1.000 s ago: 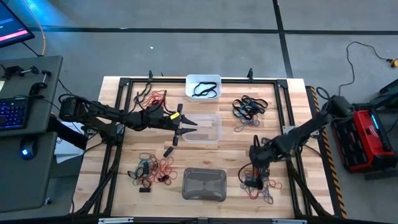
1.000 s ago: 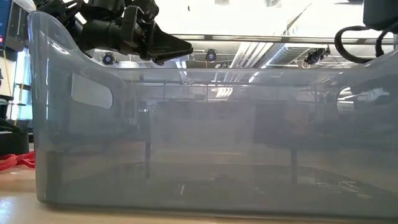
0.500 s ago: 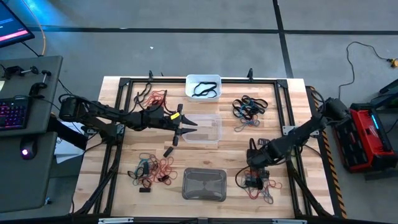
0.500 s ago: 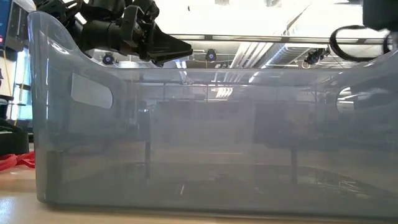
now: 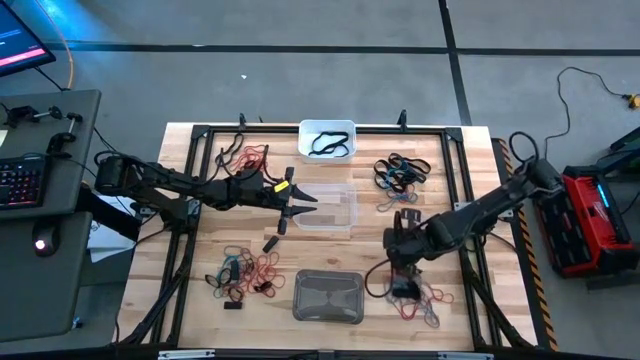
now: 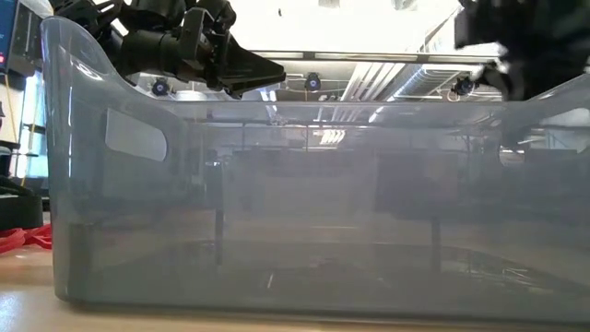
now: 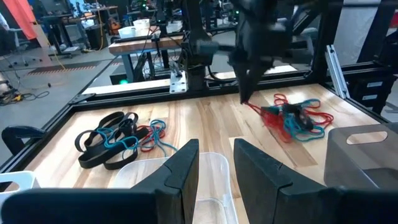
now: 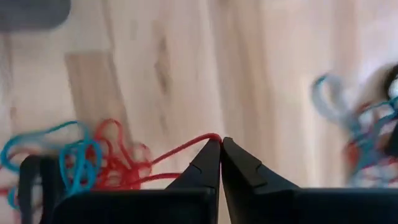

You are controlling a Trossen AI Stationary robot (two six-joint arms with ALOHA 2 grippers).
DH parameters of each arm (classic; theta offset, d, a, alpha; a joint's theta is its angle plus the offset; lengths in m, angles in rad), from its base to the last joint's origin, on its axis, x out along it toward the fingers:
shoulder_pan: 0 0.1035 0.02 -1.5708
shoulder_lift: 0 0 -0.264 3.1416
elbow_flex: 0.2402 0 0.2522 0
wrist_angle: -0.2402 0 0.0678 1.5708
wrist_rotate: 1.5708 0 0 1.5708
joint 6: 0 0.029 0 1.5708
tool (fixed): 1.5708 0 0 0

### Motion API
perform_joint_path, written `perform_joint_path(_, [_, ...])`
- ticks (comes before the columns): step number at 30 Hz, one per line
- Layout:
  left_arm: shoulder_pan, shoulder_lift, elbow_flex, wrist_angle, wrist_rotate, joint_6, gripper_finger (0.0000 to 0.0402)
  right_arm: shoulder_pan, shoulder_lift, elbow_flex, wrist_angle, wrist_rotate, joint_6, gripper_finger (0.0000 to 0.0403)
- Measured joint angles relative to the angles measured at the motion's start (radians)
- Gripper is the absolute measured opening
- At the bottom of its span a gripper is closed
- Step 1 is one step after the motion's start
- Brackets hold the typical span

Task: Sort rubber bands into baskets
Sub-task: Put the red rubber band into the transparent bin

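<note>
- Rubber bands: thin elastic loops in red, black and teal, lying in four tangled heaps on the pale wooden table.
- Baskets, three rounded plastic tubs: white far centre, clear middle, translucent grey near centre.
- Right gripper: fingertips pressed together, pinching a red band above the near-right heap.
- Left gripper: fingers parted, empty, over the clear basket's left edge.

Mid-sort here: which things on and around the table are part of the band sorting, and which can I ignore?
Part of the job:
rubber bands in piles
red band pinched by right gripper
left gripper, at the clear basket
white basket
clear basket
grey basket

Ignore:
keyboard
red case
</note>
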Motion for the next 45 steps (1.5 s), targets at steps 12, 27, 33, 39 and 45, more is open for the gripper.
perform_joint_path(12, [-0.001, 0.000, 0.000, 0.000, 0.000, -0.008, 0.0091, -0.086, 0.000, 0.169, 0.000, 0.167, -0.181, 0.0000])
perform_joint_path(27, [-0.001, 0.000, 0.000, 0.000, 0.000, -0.007, 0.0091, -0.133, -0.001, 0.301, -0.018, 0.215, -0.237, 0.0000])
perform_joint_path(33, [-0.001, 0.000, 0.000, -0.002, 0.000, -0.008, 0.0091, -0.089, -0.001, 0.366, -0.169, 0.214, -0.161, 0.0000])
perform_joint_path(39, [-0.001, 0.000, 0.000, -0.020, 0.000, -0.008, 0.0091, -0.021, -0.001, 0.369, -0.388, 0.158, 0.056, 0.0000])
perform_joint_path(45, [-0.001, 0.000, 0.000, -0.020, 0.000, -0.008, 0.0091, 0.012, -0.001, 0.290, -0.442, 0.061, 0.208, 0.0000])
